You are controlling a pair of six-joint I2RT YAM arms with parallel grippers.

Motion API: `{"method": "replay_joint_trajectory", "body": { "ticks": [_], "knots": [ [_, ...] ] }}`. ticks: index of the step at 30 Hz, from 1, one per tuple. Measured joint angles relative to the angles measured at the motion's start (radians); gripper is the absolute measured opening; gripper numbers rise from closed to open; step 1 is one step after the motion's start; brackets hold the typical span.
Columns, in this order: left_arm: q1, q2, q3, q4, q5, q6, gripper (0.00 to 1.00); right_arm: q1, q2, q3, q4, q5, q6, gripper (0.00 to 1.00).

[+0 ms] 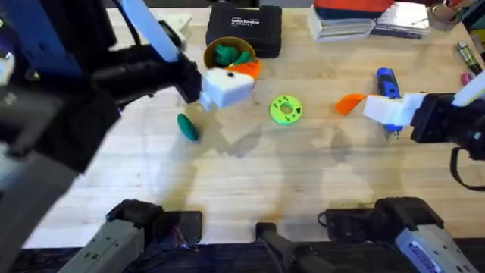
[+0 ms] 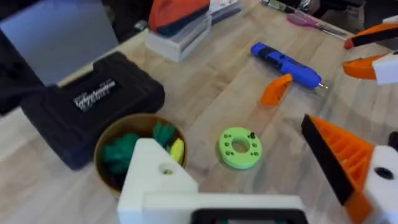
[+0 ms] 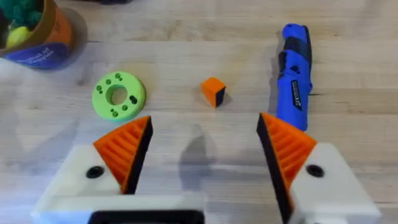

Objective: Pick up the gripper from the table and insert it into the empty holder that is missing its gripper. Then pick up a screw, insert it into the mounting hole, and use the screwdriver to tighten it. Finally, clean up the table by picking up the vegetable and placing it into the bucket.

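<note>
Spreading right pincer (image 3: 202,158) over bare wood, screwdriver (image 3: 294,74) beside, vegetable (image 1: 187,126) apart.

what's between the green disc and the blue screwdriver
A small orange piece lies on the table between the green disc and the screwdriver, seen in the right wrist view.

the left arm (image 1: 68,83) looms dark and blurred, cut by the overhead's edge. its pincer (image 1: 227,85) covers part of the bucket (image 1: 227,51) behind it. the right pincer (image 1: 371,106) hides the screwdriver's middle. beyond it, the bucket's label (image 3: 38,55) is unreadable.
</note>
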Motion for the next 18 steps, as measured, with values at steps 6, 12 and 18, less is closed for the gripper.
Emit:
{"method": "replay_joint_trajectory", "body": {
  "ticks": [6, 12, 18],
  "knots": [
    [-0.148, -0.196, -0.238, 0.266, -0.11, 0.046, 0.985, 0.0, 0.0, 0.0, 0.0, 0.0, 0.0, 0.994],
    [-0.26, -0.478, -0.501, 0.392, -0.236, 0.014, 0.985, 0.0, 0.0, 0.0, 0.0, 0.0, 0.0, 0.994],
    [-0.292, -0.703, -0.647, 0.393, -0.328, -0.023, 0.985, 0.0, 0.0, 0.0, 0.0, 0.0, 0.0, 0.994]
  ]
}}
